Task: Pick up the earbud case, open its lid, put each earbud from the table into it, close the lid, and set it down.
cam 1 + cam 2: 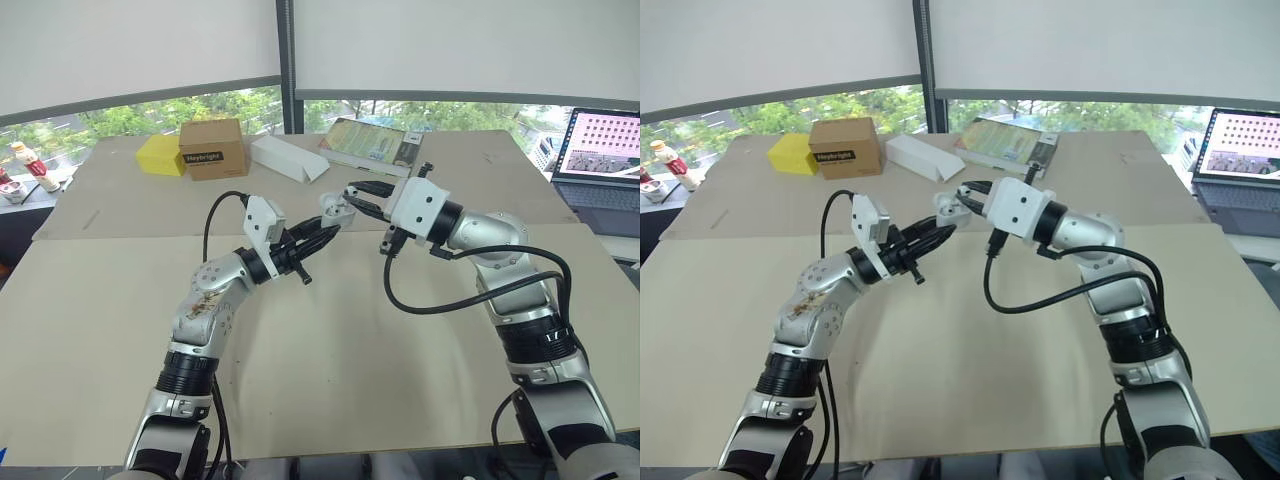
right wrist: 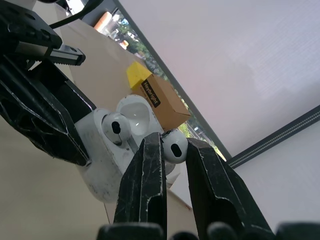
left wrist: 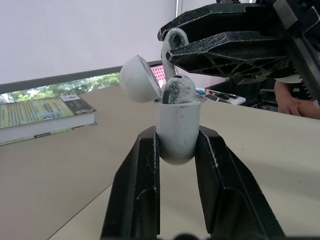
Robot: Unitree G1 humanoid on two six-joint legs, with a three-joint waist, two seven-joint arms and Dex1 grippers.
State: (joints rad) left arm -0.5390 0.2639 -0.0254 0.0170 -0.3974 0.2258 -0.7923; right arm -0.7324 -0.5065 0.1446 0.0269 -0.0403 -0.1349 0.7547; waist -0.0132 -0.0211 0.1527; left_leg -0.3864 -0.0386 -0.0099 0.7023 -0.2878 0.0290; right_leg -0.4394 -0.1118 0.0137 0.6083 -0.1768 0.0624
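Left wrist view, case (image 3: pixel 176 131): lifted off the tabletop and clamped low on its body, with its long axis in line with the gripping fingers (image 3: pixel 142 185) and its mouth facing up.
Left end effector (image 1: pixel 320 237): closed on the case from both sides, one finger flat on each flank; it holds nothing else.
Lid (image 3: pixel 139 79): swung fully back on its hinge and leaning off to one side of the mouth.
Seated earbud (image 3: pixel 177 90): already in one socket, its head showing above the rim.
Second earbud (image 2: pixel 174 146): right at the case mouth, next to the seated earbud on the lid side. Whether its stem has entered the free socket cannot be told.
Right end effector (image 1: pixel 357 197): pinching the second earbud by its head between nearly closed fingers (image 2: pixel 146 175). It meets the case from the far right, opposite the left end effector.
Deciding relation: the free socket lies just below and ahead of the pinched bud. The move looks like a short push down into the case by the right arm while the left arm holds steady.
Tabletop (image 1: pixel 330 360): bare below both arms.
Far edge: brown box (image 1: pixel 213 148), white box (image 1: pixel 288 158) and book (image 1: pixel 372 145), all well apart from the work.
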